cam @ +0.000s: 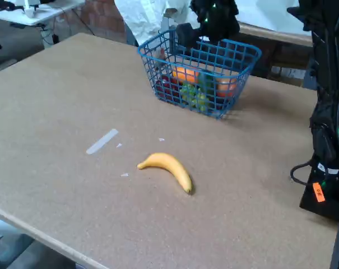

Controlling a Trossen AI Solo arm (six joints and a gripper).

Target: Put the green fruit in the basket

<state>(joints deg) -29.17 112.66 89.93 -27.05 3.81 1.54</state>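
Observation:
The blue wire-mesh basket (236,53) stands at the far side of the table. Through its mesh I see an orange fruit, something red and a pale green bunch of grapes (194,96). A darker green patch (205,82) beside the grapes could be the green fruit, but the mesh hides too much to be sure. My black gripper (194,35) hangs over the basket's back rim, its tip still above it. The fingers are dark, but they are open and hold nothing.
A yellow banana (168,170) lies on the brown table nearer the front, with a strip of tape (102,141) to its left. The arm's black base and cables (326,157) stand at the right edge. Crumpled white (147,17) sheeting hangs behind the table.

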